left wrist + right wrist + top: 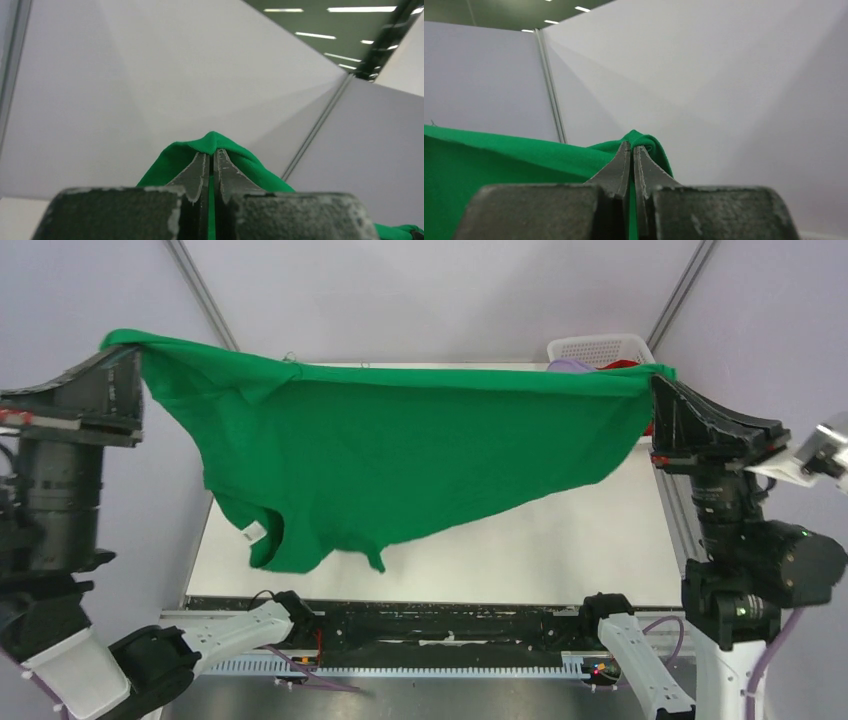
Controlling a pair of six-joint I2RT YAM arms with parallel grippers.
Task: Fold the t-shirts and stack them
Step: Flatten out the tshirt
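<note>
The bright green t-shirt (400, 450) hangs stretched in the air between both grippers, above the white table (560, 550). Its neck and label hang low at the left. My left gripper (128, 348) is shut on the shirt's left top corner, seen in the left wrist view (212, 150) with green cloth (175, 157) wrapped over the tips. My right gripper (660, 380) is shut on the right top corner, also in the right wrist view (631, 146) with green cloth (499, 160) spreading left. The lavender shirt (570, 366) and red shirt (622, 364) lie in the basket, mostly hidden.
A white lattice basket (600, 346) stands at the table's far right corner, behind the green shirt's top edge. Grey walls with metal posts enclose the back and sides. The arm bases sit at the near table edge.
</note>
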